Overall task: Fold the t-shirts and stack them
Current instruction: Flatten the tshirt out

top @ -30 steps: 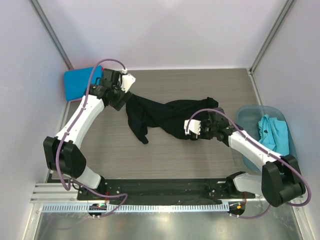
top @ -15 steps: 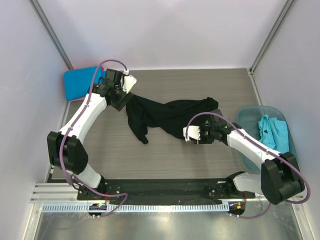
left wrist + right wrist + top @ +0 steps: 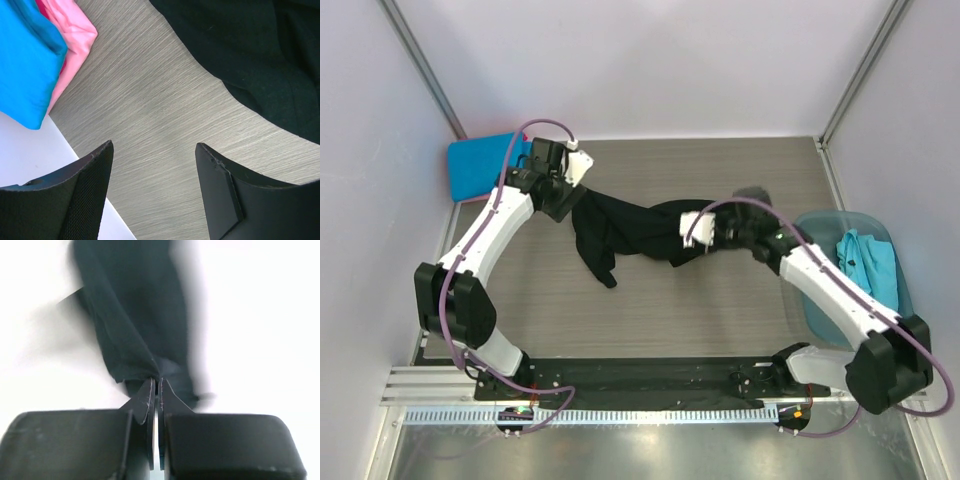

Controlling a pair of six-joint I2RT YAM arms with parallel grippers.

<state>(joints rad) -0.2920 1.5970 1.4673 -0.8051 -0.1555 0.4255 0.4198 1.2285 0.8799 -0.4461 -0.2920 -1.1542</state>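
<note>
- Right, our right fingers [image 3: 142, 402] are pressed together, nipping a thin fold of the black t-shirt [image 3: 630, 228]. The cloth runs away from the tips, and that wrist view is blurred.
- Over on the other side, our left fingers [image 3: 85, 200] stand spread above bare worktop [image 3: 720, 300]. They hold nothing and sit just beside the shirt's left edge.
- We see the black t-shirt bunched up across the middle of the worktop, between the two arms, nowhere near flat.
- At the far-left corner the folded blue t-shirt [image 3: 475, 165] lies over the pink t-shirt [image 3: 75, 35]. The turquoise t-shirt [image 3: 865, 265] waits in the tub [image 3: 820, 218] on the right.
- Here's the danger as we judge it: that nip is slim, so a quick pull could let the cloth slip free. With nothing anchoring the left side, the whole shirt may drag and twist instead of spreading.
</note>
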